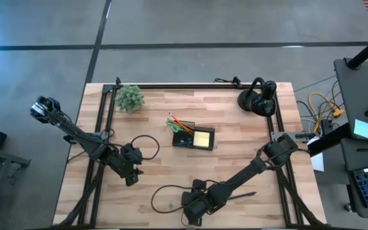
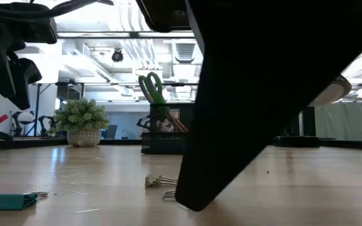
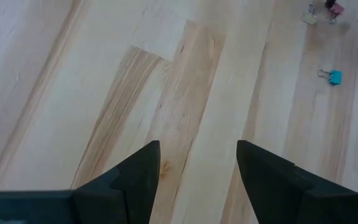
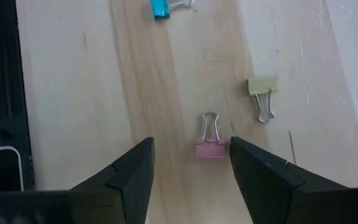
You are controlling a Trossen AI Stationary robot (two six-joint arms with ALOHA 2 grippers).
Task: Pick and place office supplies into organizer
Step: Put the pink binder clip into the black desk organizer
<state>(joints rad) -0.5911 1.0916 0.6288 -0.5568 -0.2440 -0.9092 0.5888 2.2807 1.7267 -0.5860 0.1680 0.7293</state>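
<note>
The black organizer stands mid-table with a yellow sticky pad, orange pencils and green-handled scissors in it. Near the table's front edge lie a pink binder clip, a yellow clip and a blue clip. My right gripper is open and hangs low over the pink clip, one finger on either side of it without touching. My left gripper is open over bare wood at front left, well away from the clips.
A small potted plant stands at the far left and a round black headphone-like object at the far right. A black pen lies by the right arm. Black cables loop across the wood, and black frame bars run along the table's sides.
</note>
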